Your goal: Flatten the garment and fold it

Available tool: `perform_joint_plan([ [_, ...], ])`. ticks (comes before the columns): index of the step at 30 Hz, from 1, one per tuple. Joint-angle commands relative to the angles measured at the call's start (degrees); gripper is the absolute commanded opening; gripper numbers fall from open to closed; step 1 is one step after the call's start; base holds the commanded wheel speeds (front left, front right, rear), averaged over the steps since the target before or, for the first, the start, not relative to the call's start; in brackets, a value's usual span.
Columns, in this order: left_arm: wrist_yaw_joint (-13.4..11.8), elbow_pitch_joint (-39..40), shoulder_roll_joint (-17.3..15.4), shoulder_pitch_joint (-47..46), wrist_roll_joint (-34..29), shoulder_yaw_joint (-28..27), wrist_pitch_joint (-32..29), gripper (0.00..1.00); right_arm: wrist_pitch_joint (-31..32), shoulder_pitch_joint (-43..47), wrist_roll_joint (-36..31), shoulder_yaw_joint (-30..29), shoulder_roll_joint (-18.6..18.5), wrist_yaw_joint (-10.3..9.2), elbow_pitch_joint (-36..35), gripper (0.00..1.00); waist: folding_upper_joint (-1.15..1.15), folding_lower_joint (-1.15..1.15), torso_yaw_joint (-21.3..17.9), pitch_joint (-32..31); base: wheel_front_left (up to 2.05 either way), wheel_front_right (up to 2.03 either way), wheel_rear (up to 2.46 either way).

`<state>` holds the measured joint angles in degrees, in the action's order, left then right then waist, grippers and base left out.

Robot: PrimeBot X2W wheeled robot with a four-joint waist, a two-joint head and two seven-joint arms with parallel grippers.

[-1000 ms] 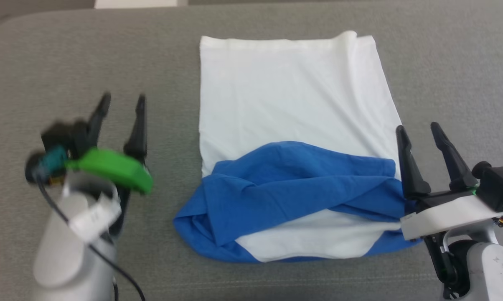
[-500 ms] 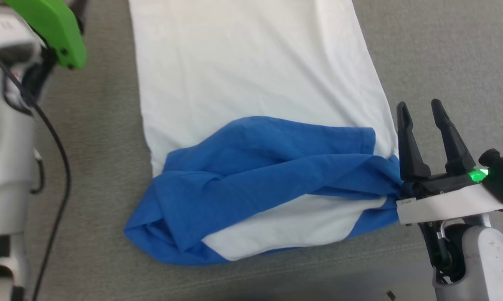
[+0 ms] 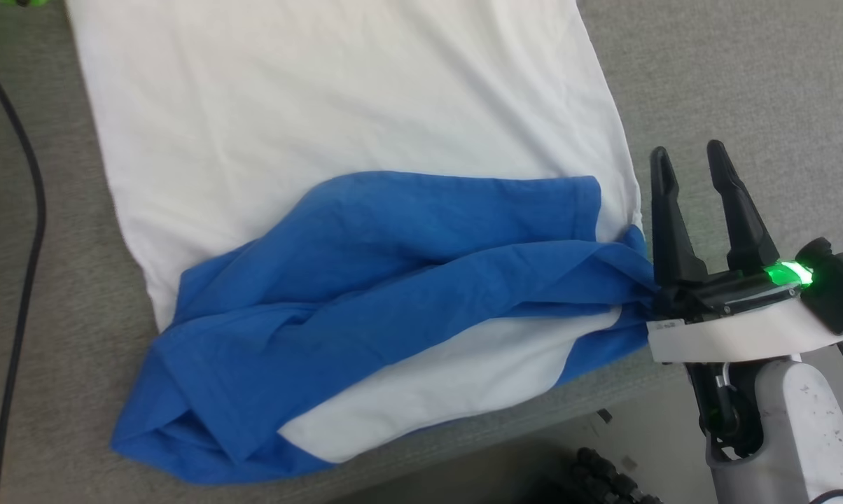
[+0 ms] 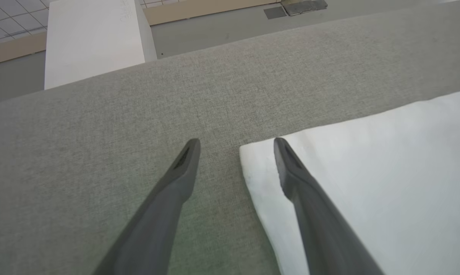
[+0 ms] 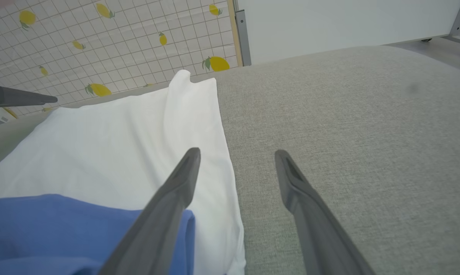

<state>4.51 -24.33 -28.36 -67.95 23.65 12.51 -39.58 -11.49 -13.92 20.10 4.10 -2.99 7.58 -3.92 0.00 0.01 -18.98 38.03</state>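
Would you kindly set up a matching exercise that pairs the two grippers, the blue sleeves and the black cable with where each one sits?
1. left gripper
2. right gripper
3. blue sleeves
4. black cable

A. lying across the T-shirt's near end
B. open, straddling a plain white corner
C. along the head view's left edge
D. open, beside the bunched blue cloth

Pairs: 1-B, 2-D, 3-A, 4-C

Right gripper (image 3: 687, 148) has long dark fingers (image 3: 670, 224), a white bracket (image 3: 729, 337), a green light (image 3: 785, 274)

Grey table (image 3: 729, 77) bears the garment (image 3: 323, 105)
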Motion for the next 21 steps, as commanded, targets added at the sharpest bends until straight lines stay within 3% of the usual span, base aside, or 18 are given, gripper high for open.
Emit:
perform_joint_plan([
  [1, -0.8, -0.5, -1.0, -1.0, -0.6, 0.3, -1.1, 1.00, -0.7, -1.1, 0.6, 0.5, 0.1, -0.09, 0.3, 1.00, 0.00, -0.01, -2.7, 3.1, 0.00, 0.00, 0.00],
  [9, -5.0, -1.8, -3.6, -0.3, -3.0, 1.4, -9.0, 1.00, -1.6, -1.6, 1.1, 1.6, 0.1, -0.09, 1.1, 1.00, 0.00, -0.01, -3.4, 3.9, 0.00, 0.00, 0.00],
  [10, -5.4, -1.8, -3.4, 0.2, -2.6, 1.4, -10.6, 0.83, -1.6, -1.6, 1.1, 1.7, 0.1, -0.09, 1.1, 1.00, 0.00, -0.01, -3.3, 3.8, 0.00, 0.00, 0.00],
  [11, -5.3, -1.7, -3.2, 0.7, -2.0, 1.6, -12.5, 0.40, -1.5, -1.7, 1.0, 1.6, 0.1, -0.09, 1.1, 1.00, 0.00, -0.01, -3.2, 3.8, 0.00, 0.00, 0.00],
  [12, -5.2, -1.5, -3.0, 1.0, -1.6, 1.8, -13.9, 0.13, -1.3, -1.8, 0.9, 1.6, 0.1, -0.09, 1.1, 1.00, 0.00, -0.01, -3.1, 3.8, 0.00, 0.00, 0.00],
  [13, -5.2, -0.9, -2.8, 1.4, -1.1, 1.9, -15.0, 0.00, -1.2, -2.0, 0.6, 1.6, 0.1, -0.09, 0.9, 1.00, 0.00, -0.01, -2.9, 3.8, 0.00, 0.00, 0.00],
  [16, -5.2, 1.5, -2.6, 2.3, -0.1, 2.2, -17.4, 0.00, -0.4, -3.1, -0.2, 1.5, 0.1, -0.09, 0.3, 1.00, 0.00, -0.01, -2.4, 3.8, 0.00, 0.00, 0.00],
  [21, -4.9, 4.9, -3.4, 2.8, -0.6, 2.4, -15.3, 0.00, 1.6, -7.3, -3.0, 2.5, 0.1, -0.09, -0.8, 1.00, 0.00, -0.01, -2.0, 4.1, 0.00, 0.00, 0.00],
])
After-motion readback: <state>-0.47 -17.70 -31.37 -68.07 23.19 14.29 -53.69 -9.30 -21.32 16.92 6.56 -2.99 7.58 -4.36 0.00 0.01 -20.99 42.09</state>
